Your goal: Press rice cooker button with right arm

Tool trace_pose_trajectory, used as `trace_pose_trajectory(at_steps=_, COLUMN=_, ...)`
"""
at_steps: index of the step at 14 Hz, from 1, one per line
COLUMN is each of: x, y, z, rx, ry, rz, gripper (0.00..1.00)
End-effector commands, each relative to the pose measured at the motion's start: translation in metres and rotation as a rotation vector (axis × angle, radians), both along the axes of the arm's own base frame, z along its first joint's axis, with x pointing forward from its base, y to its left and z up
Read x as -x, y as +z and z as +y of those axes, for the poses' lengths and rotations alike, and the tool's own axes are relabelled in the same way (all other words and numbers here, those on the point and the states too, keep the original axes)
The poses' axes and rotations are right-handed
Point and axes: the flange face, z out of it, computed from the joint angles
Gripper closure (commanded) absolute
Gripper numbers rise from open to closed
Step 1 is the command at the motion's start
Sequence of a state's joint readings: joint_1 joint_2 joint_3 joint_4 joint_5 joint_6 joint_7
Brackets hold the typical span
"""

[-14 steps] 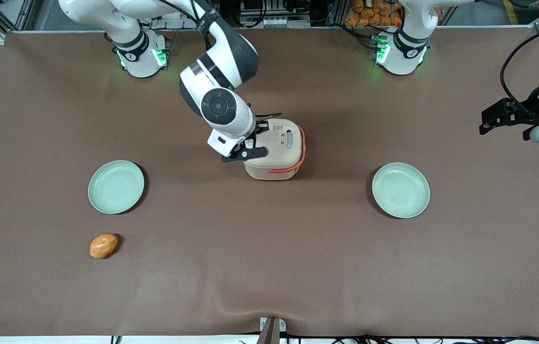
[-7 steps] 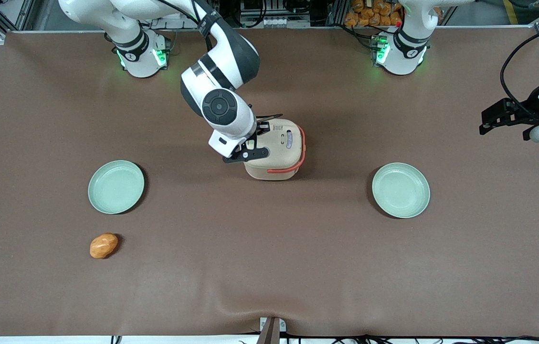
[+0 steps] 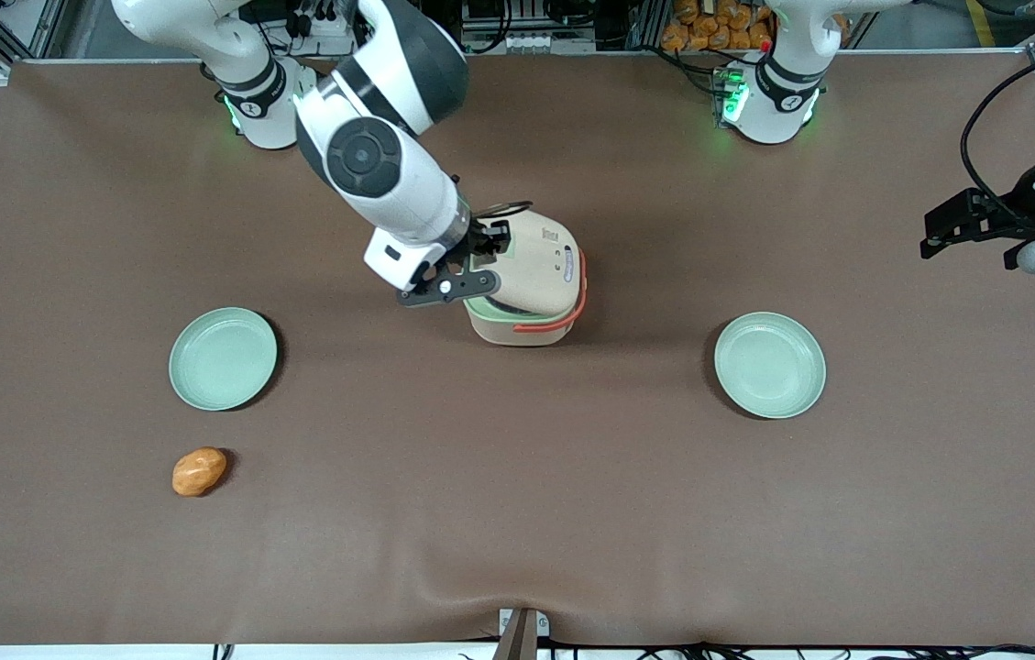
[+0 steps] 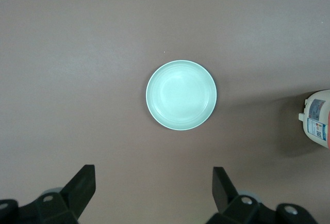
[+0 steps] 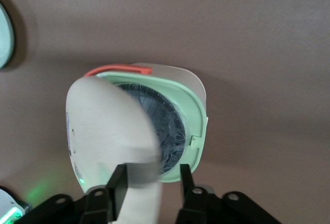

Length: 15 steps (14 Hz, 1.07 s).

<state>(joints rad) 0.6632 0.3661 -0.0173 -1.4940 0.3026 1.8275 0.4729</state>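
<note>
1. Mid-table: one rice cooker (image 3: 524, 291), lid (image 5: 111, 131) tilted up, pale green rim (image 5: 198, 126) and grey inner pot (image 5: 167, 128) showing.
2. Above the cooker's edge toward the working arm: one gripper (image 3: 473, 258), fingers (image 5: 186, 182) parted, the raised lid's edge between them; grip not discernible.
3. Two green plates (image 3: 223, 357) (image 3: 769, 365), flanking the cooker.
4. One orange potato-like item (image 3: 199, 471), nearest the front camera.

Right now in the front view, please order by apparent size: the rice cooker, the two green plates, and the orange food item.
1. Rice cooker, lid raised, the hand beside it.
2. The two plates, which look alike.
3. Orange food item, clearly smallest.
</note>
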Motion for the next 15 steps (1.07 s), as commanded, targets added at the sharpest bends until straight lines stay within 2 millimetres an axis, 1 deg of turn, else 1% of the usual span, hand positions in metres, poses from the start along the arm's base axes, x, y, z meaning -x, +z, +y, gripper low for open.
trace_pose_trajectory(at_steps=1, x=-0.011, y=0.026, z=-0.026, rx=-0.030, ry=-0.039, rz=-0.009, gripper=0.03)
trace_pose_trajectory(at_steps=2, x=-0.015, y=0.032, z=-0.037, rx=-0.032, ry=-0.054, rz=-0.011, gripper=0.00)
trace_pose_trajectory(at_steps=3, x=-0.018, y=0.043, z=-0.048, rx=-0.033, ry=-0.066, rz=-0.016, gripper=0.00)
trace_pose_trajectory(at_steps=5, x=-0.021, y=0.068, z=-0.076, rx=-0.037, ry=-0.093, rz=-0.024, gripper=0.00)
trace_pose_trajectory(at_steps=9, x=-0.017, y=0.114, z=-0.135, rx=-0.002, ry=-0.102, rz=-0.022, gripper=0.00)
trace_pose_trajectory(at_steps=11, x=-0.018, y=0.135, z=-0.171, rx=0.029, ry=-0.134, rz=-0.052, gripper=0.00)
trace_pose_trajectory(at_steps=12, x=-0.021, y=0.146, z=-0.194, rx=0.065, ry=-0.158, rz=-0.089, gripper=0.00)
trace_pose_trajectory(at_steps=15, x=-0.024, y=0.167, z=-0.264, rx=0.115, ry=-0.261, rz=-0.084, gripper=0.00)
